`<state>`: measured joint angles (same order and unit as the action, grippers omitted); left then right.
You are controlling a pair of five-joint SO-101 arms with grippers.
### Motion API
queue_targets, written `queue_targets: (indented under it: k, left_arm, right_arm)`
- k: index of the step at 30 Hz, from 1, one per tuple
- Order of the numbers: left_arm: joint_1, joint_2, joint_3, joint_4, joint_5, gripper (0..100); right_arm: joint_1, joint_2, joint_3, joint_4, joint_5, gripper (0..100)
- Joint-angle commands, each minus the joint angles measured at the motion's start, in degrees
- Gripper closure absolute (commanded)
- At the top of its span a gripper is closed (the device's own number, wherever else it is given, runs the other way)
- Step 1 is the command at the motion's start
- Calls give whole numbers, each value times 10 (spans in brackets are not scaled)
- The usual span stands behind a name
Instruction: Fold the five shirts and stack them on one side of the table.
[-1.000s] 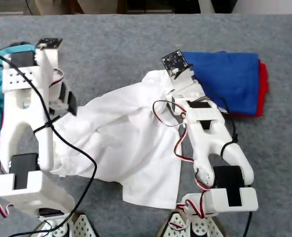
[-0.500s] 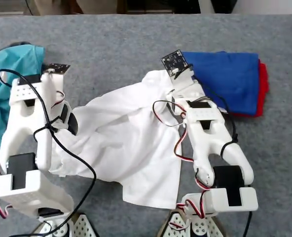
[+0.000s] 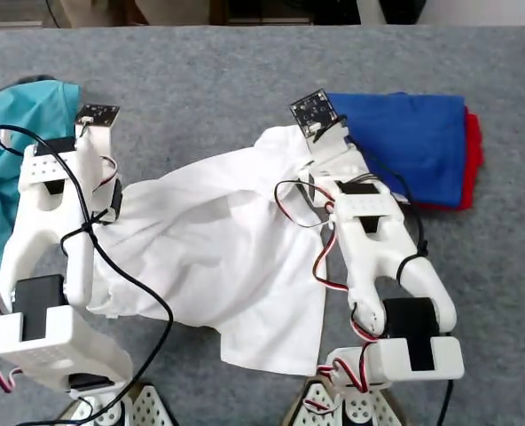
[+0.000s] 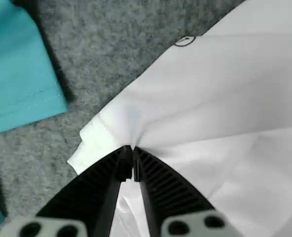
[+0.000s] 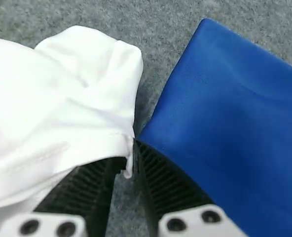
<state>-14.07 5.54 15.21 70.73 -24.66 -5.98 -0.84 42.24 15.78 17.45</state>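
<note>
Red shirt (image 3: 474,146) mostly hidden under blue shirt (image 3: 404,142); teal shirt (image 3: 32,102) cut off.

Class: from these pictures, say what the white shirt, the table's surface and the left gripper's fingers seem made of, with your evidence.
White shirt: thin, matte cloth, likely cotton or a blend; it bunches in soft creases.
Table: grey felt-like or carpet-like covering with fuzzy, mottled fibres.
Left gripper fingers: rigid black plastic, matte, with ridged inner faces.

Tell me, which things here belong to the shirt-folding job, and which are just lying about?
Part of the job:
white shirt
blue shirt
red shirt
teal shirt
left pincer
right pincer

Just there:
grey table
</note>
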Motion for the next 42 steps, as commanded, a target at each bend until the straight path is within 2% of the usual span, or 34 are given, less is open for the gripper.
queue_targets:
  k: [1,6,14,20,29,37,40,42]
  left_arm:
    - [-6,-4,-35,-3,22,981]
    - [-8,-4,-97,-5,131,981]
    - [-11,-11,-206,6,231,981]
    - [-10,-5,-344,81,251,981]
    - [-15,-3,-352,63,251,981]
    - [-62,89,-346,-19,254,979]
    - [-84,142,-364,-48,292,959]
    - [-102,175,-388,-52,343,895]
  right_arm:
    - [7,-2,-28,-2,5,998]
    - [7,-2,-28,-2,5,998]
    - [8,-2,-29,-2,5,998]
    - [7,-2,-35,-2,3,998]
    - [6,-2,-35,-2,4,998]
    - [6,-2,-35,-2,4,998]
    - [6,-2,-35,-2,5,998]
    - [6,-2,-35,-2,5,998]
